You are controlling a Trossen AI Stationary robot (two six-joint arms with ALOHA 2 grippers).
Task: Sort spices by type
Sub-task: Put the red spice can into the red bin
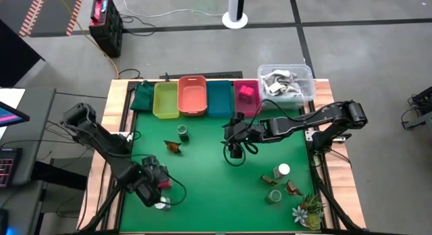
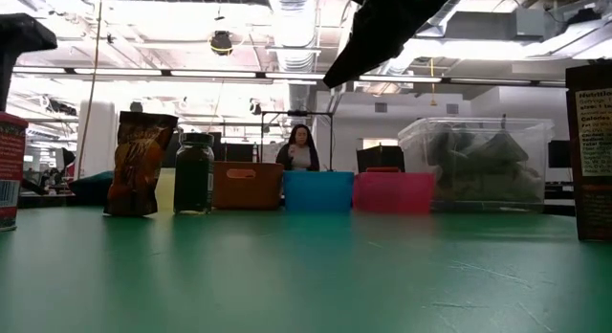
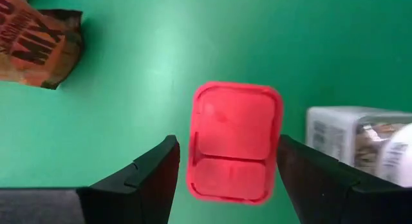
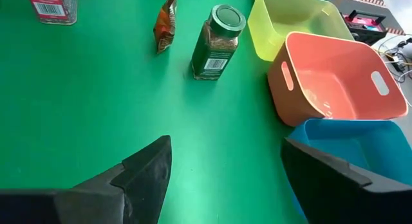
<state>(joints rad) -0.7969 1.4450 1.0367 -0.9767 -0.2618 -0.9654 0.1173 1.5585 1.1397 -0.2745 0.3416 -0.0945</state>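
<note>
Squarely between wide-open left fingers (image 3: 154, 185), pink block (image 3: 235, 143) (long axis along them, untouched)

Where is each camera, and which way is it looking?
High view: above the table, looking straight down on both arms, the left gripper and the right gripper.
Low view: at tabletop height, looking across to the bins; one dark arm hangs from above.
Left wrist view: looks past its own fingers at a pink block.
Right wrist view: looks past its open fingers toward a green jar.
The green jar shows in the high, low and right wrist views.
</note>
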